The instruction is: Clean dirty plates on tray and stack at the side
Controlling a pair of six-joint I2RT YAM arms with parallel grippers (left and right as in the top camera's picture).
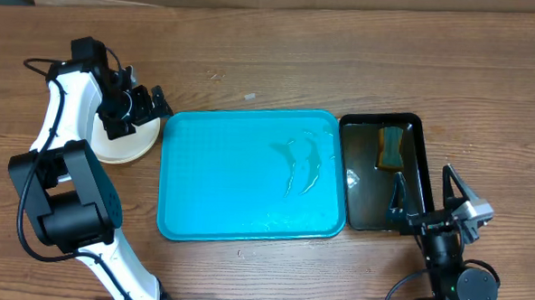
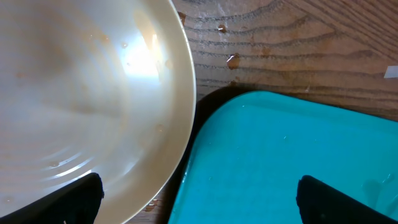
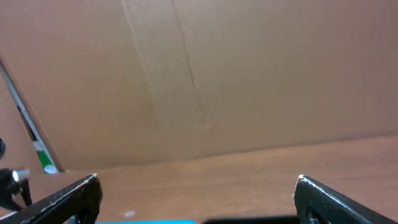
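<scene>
Hovering over the plates (image 1: 127, 148), the left gripper (image 1: 154, 104) has its jaws spread wide and holds nothing. The plates sit on the wooden table (image 1: 344, 63), just beside the upper left corner of the tray (image 1: 230, 185), and look like a stack, though the arm hides too much to count them. From the left wrist, the topmost pale surface looks glossy, with water drops (image 2: 232, 60) on the wood nearby. Watery streaks (image 1: 303, 165) mark the turquoise tray right of its centre. A black tray (image 1: 422, 125) lies just beside its right edge, with a sponge (image 1: 392, 146) inside. The right gripper (image 1: 424, 173) hangs over the black tray's near end, jaws wide apart, empty.
</scene>
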